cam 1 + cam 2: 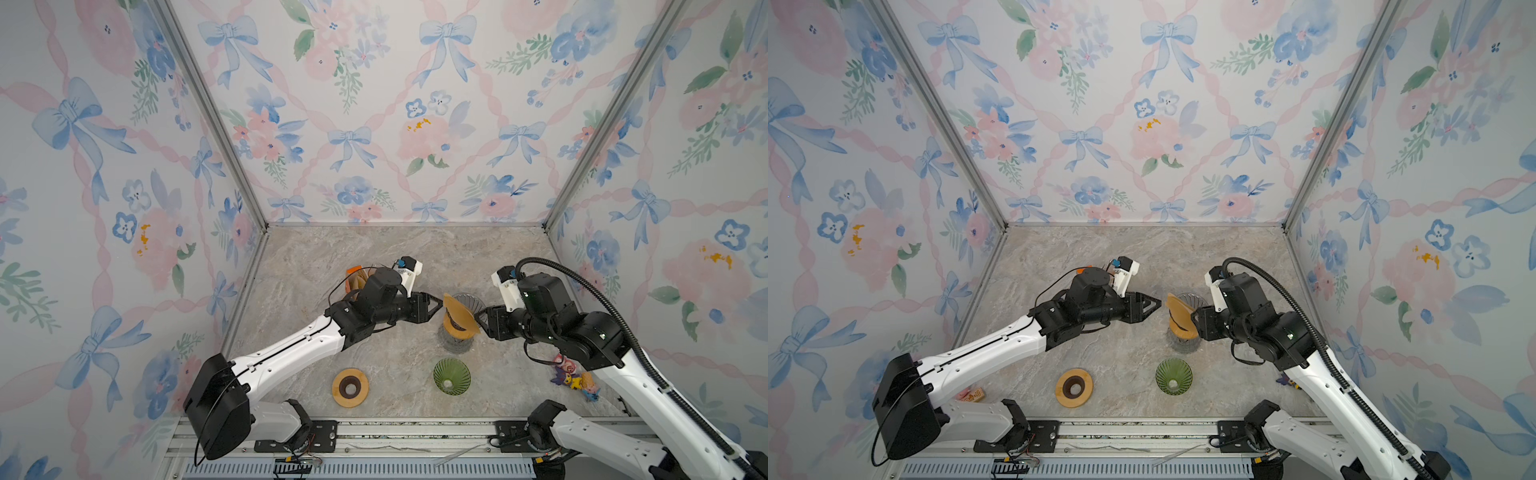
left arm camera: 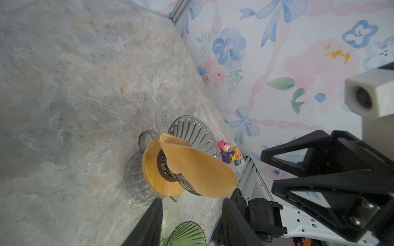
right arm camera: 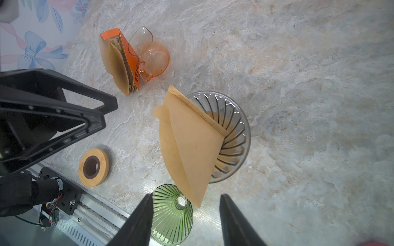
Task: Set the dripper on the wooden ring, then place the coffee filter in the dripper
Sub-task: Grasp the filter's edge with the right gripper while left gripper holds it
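Note:
The coffee filter (image 1: 459, 313) is a flat-folded brown paper cone. It leans tilted across the rim of the grey ribbed glass dripper (image 1: 468, 300), which stands on a wooden ring on a glass carafe (image 1: 455, 343). One seamed edge (image 3: 200, 115) dips into the bowl and a corner (image 3: 197, 198) hangs out over the rim. My left gripper (image 1: 436, 309) is open just left of the filter, clear of it (image 2: 191, 201). My right gripper (image 1: 480, 320) is open on the other side; the hanging corner points into the gap between its fingertips (image 3: 185, 197) without touching.
A green glass dripper (image 1: 451, 376) and a loose wooden ring (image 1: 350, 387) lie near the front edge. An orange filter box (image 3: 125, 61) and an orange glass pitcher (image 3: 152, 57) stand behind my left arm. Small toy figures (image 1: 575, 376) lie by the right wall.

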### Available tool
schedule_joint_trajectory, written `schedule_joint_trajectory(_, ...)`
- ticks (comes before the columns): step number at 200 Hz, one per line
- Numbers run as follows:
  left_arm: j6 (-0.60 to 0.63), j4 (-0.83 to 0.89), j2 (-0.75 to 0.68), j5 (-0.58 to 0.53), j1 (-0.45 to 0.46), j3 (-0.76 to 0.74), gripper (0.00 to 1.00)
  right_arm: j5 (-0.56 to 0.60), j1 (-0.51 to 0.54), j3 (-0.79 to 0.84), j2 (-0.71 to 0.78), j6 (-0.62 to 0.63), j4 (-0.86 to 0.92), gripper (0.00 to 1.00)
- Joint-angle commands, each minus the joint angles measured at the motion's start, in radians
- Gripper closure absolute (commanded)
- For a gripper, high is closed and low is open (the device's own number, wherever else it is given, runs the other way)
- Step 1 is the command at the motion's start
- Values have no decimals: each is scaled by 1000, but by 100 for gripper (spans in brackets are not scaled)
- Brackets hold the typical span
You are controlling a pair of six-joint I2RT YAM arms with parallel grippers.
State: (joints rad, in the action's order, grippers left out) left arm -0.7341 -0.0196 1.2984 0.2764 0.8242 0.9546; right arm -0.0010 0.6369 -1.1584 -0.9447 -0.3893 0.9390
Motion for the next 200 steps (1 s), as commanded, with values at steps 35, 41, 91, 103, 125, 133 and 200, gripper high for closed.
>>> schedule_joint_trajectory(35,4,-173,-71,-63,30,-124,50,96,60,-86,-123,30,32,44)
schedule_joint_trajectory(41,10,-172,-74,-71,36,-130,50,109,64,-92,-136,28,39,44)
schedule_joint_trajectory(91,-10,-107,3,-110,73,-83,40,164,59,-106,-210,23,43,44)
schedule_joint_trajectory(103,-16,-62,37,-123,85,-47,39,164,54,-104,-219,23,42,44)
schedule_joint_trajectory(125,-29,-3,85,-146,107,15,37,155,22,-96,-226,20,37,45)
schedule_joint_trajectory(133,-35,6,98,-146,112,29,36,147,8,-89,-224,20,32,45)
schedule_joint_trajectory(200,-37,120,201,-159,126,154,33,69,-148,-22,-197,21,0,47)
